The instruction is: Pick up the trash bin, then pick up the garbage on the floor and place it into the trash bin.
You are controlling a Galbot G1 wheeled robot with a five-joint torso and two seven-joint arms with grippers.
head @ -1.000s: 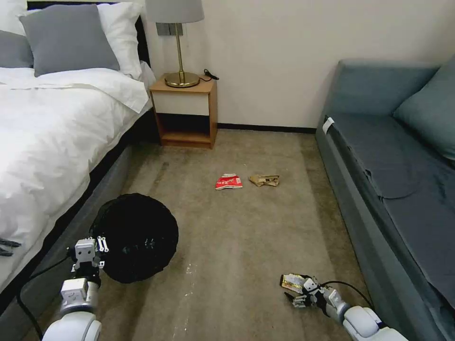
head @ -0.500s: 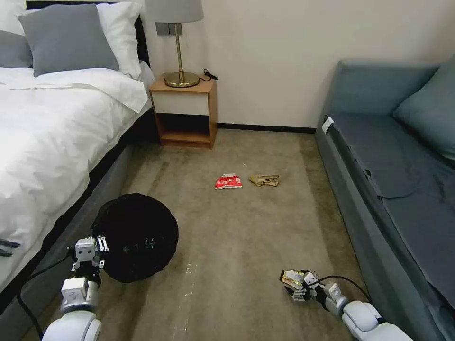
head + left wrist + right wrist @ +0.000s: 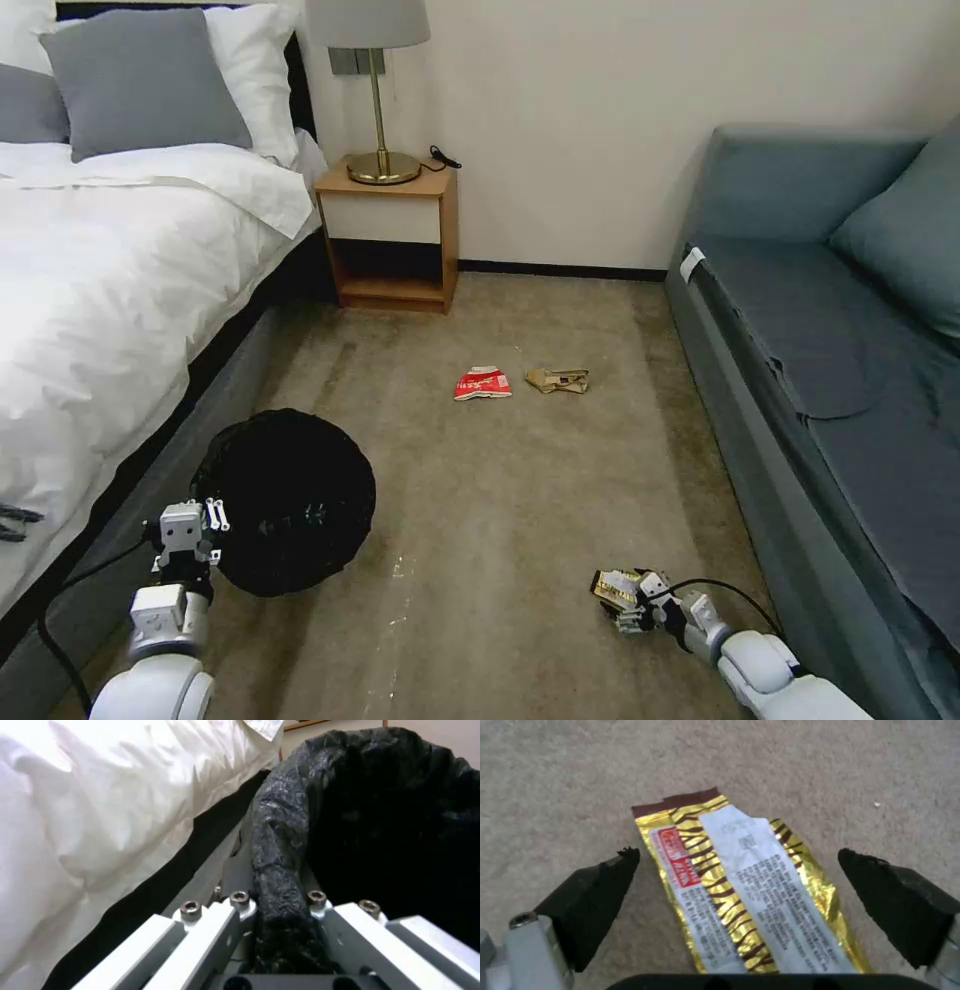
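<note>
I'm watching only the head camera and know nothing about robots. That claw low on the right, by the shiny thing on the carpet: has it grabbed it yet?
Observer: Not yet. In the right wrist view the right gripper is open, its fingers either side of the wrapper, which lies flat on the carpet.
Operator: What is the wrapper like?
Observer: Gold foil with dark stripes, a red patch and white printed panels.
Operator: And the left claw by the black bin?
Observer: The left wrist view shows the left gripper shut on the bag-covered rim of the trash bin, beside the white bedding.

One bin (image 3: 285,500), three litter pieces (image 3: 482,383)
</note>
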